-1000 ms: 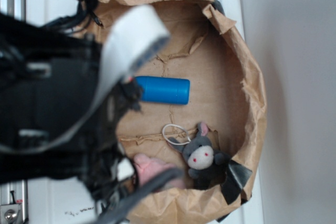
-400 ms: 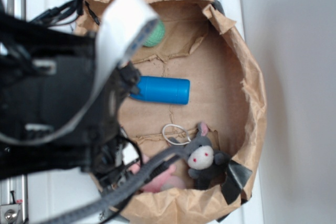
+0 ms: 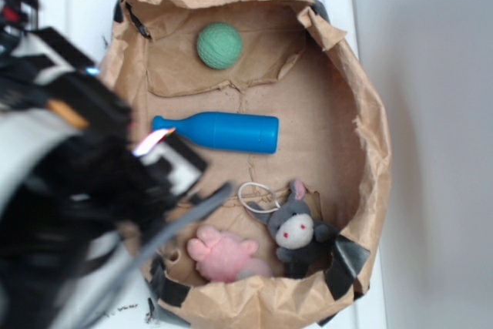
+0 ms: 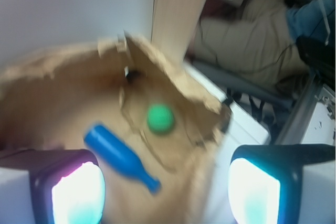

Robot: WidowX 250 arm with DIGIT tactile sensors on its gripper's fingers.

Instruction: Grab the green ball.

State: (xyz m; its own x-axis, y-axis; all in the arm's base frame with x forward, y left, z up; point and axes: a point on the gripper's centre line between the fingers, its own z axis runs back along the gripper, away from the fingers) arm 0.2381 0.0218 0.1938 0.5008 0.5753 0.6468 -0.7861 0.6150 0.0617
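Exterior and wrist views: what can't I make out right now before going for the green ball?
- Exterior: end effector lost in the blurred arm.
- Wrist: green ball and blue bottle motion-blurred; ball texture unreadable.
- Wrist: end effector fingers cut off by the bottom edge.
- Exterior: bag rim partly behind the arm.

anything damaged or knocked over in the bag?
The brown paper bag is ragged: its rolled rim is torn at the upper right and patched with black tape. The blue pin-shaped bottle lies on its side. The mint-green woven ball, pink plush and grey plush look intact.
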